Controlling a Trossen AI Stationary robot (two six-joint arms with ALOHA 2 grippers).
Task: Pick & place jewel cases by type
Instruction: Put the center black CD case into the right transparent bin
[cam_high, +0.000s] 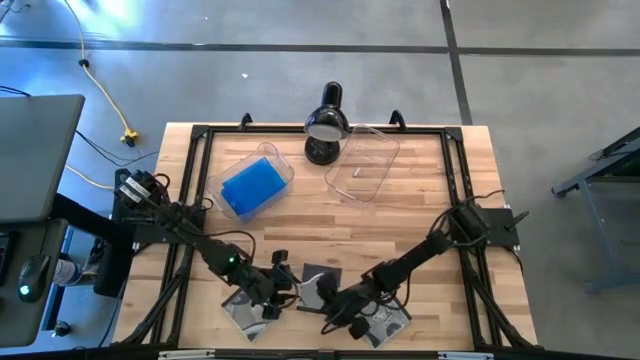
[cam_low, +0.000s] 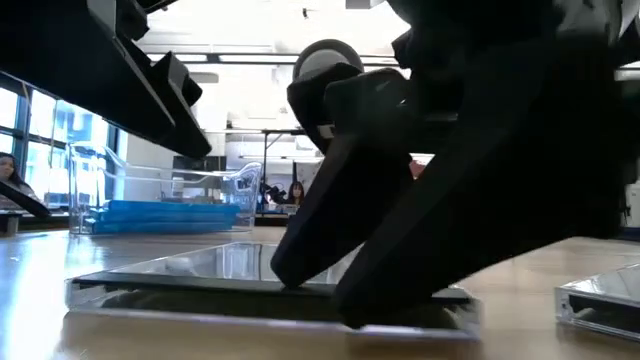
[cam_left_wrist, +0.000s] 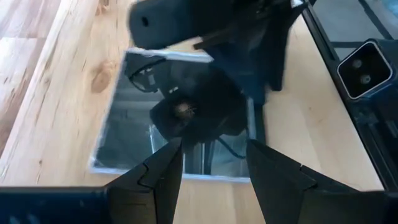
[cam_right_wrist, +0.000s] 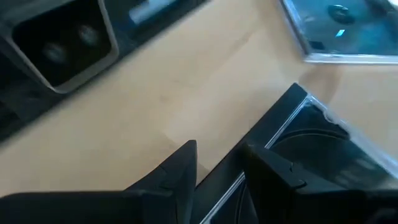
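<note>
A robotics lab or research workspace. A wooden table (cam_high: 400, 215) edged with a black metal frame (cam_high: 195, 160) stands on a polished grey concrete floor (cam_high: 540, 90) marked with dark tape lines. A yellow cable (cam_high: 100, 85) runs across the floor to the table. A black desk lamp (cam_high: 325, 122) sits at the table's far edge. The low view looks into a large open room with ceiling strip lights (cam_low: 250, 58), tall windows (cam_low: 45, 140) on one side, and people (cam_low: 297, 192) seated in the distance.
</note>
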